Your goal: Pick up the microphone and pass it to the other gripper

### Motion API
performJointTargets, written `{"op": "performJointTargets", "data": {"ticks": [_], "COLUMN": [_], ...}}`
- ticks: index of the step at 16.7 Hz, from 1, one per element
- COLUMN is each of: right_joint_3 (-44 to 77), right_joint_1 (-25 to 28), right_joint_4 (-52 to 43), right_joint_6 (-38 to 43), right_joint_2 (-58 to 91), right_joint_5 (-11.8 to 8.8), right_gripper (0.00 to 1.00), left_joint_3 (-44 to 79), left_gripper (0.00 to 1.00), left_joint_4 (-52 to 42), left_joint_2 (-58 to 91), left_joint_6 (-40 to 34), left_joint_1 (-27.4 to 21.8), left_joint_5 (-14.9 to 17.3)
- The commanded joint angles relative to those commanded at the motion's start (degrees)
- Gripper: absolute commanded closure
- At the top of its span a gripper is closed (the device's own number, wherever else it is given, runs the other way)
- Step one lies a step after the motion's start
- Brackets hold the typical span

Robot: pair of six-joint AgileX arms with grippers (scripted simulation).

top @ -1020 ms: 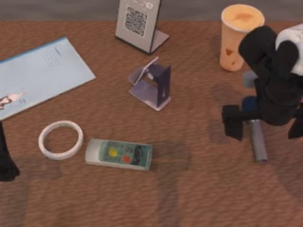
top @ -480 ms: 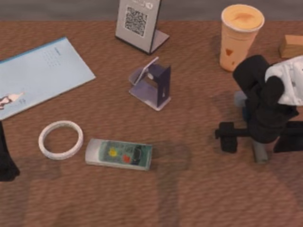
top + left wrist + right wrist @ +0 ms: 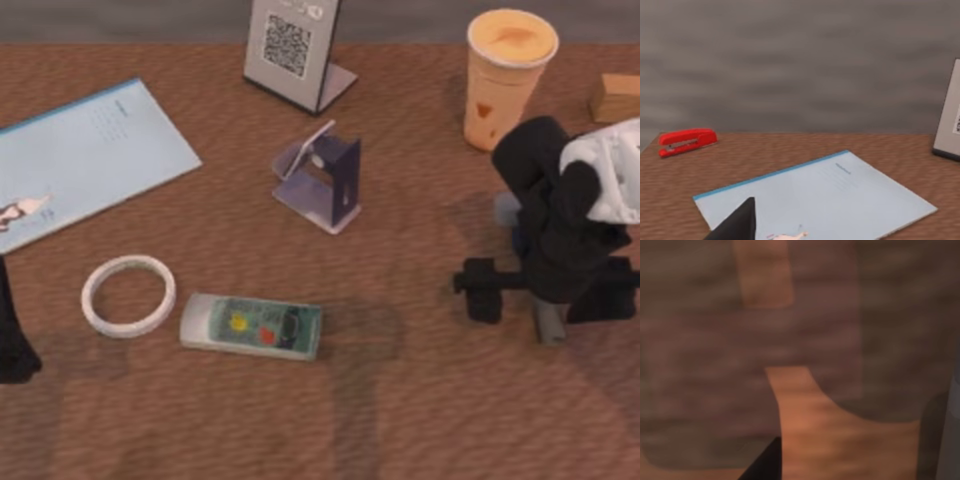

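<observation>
Now the right gripper (image 3: 545,290) is hovering spread wide just below the orange cup (image 3: 506,75), its fingers straddling the microphone (image 3: 548,322) lying on the table (image 3: 400,400), gripping nothing. Far from that cup, the left gripper (image 3: 12,345) is sitting parked; whether it is parted is unclear.

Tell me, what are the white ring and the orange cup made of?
The ring looks like smooth hard plastic: plain white with an even, slightly glossy rim. It could be ceramic; the look leaves that open. The cup looks like paper or thin matte card: tapered wall, rolled lip, small printed marks on its side.
</observation>
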Motion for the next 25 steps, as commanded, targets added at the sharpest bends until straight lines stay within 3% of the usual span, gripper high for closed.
{"op": "performJointTargets", "data": {"ticks": [8,16,17,21,25], "right_joint_3": [0.00,0.00,1.37,0.74,-1.66], "right_joint_1": [0.00,0.00,0.75,0.90,1.06], "right_joint_4": [0.00,0.00,-0.71,2.86,15.37], "right_joint_6": [0.00,0.00,2.06,0.92,-2.53], "right_joint_2": [0.00,0.00,-2.50,-3.09,-5.25], "right_joint_5": [0.00,0.00,-3.12,-4.26,-7.94], "right_gripper": [0.98,1.00,1.00,1.00,1.00], "left_joint_3": [0.00,0.00,0.00,0.00,0.00], "left_gripper": [0.00,0.00,0.00,0.00,0.00], "left_joint_4": [0.00,0.00,0.00,0.00,0.00], "left_joint_2": [0.00,0.00,0.00,0.00,0.00], "left_joint_6": [0.00,0.00,0.00,0.00,0.00], "left_joint_1": [0.00,0.00,0.00,0.00,0.00], "left_joint_5": [0.00,0.00,0.00,0.00,0.00]}}
